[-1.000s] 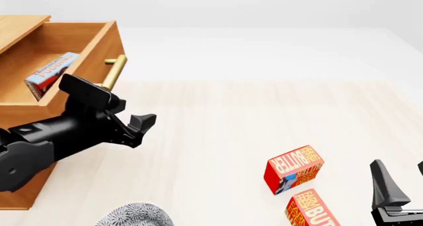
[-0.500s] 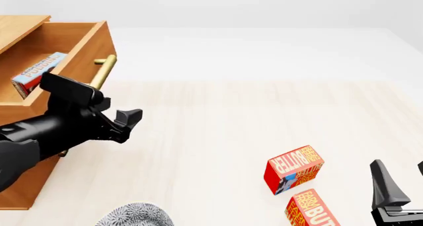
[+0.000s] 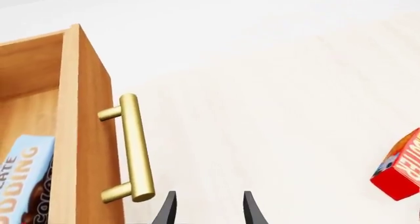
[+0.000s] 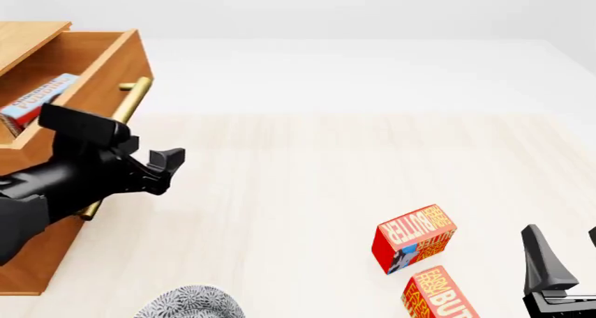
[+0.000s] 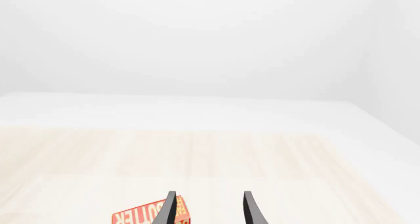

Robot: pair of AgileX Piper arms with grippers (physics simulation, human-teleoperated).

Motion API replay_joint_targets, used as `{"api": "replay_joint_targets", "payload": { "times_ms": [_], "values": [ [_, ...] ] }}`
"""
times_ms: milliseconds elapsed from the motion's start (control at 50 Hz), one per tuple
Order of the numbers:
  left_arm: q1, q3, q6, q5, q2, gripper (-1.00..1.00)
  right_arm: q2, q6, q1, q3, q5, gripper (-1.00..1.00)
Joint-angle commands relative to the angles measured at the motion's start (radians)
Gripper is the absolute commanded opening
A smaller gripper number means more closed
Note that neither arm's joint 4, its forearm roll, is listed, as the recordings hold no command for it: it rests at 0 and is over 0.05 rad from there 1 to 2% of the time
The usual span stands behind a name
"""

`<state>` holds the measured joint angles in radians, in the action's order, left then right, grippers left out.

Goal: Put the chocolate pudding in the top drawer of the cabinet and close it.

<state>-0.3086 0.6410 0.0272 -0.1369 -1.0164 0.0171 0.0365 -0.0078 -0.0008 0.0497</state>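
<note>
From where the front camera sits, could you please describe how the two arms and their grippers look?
Both are matte black. The left arm has rounded, bulky links and a blocky camera housing above its gripper. The right gripper shows slim, tapering black fingers. No cables or markings are visible.

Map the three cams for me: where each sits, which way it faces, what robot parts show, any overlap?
Front: fixed above and behind the arms, facing forward-down; shows the cabinet, left gripper, right gripper.
Left wrist: behind the left gripper, facing the top drawer front, its handle and the chocolate pudding; fingertips show.
Right wrist: behind the right gripper, facing across the table; fingertips show.
Shared: front and left wrist both show the drawer.
</note>
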Motion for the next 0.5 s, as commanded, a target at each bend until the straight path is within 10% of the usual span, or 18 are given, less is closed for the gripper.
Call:
{"api": "replay_joint_targets", "payload": {
  "times_ms": [20, 500],
  "values": [
    [0.053, -0.02, -0.007, 0.028, -0.01, 1.0, 0.0, 0.0, 0.0, 0.0, 0.0, 1.0],
    [0.186, -0.004, -0.004, 0.018, 0.021, 1.0, 0.0, 0.0, 0.0, 0.0, 0.0, 1.0]
  ]
}}
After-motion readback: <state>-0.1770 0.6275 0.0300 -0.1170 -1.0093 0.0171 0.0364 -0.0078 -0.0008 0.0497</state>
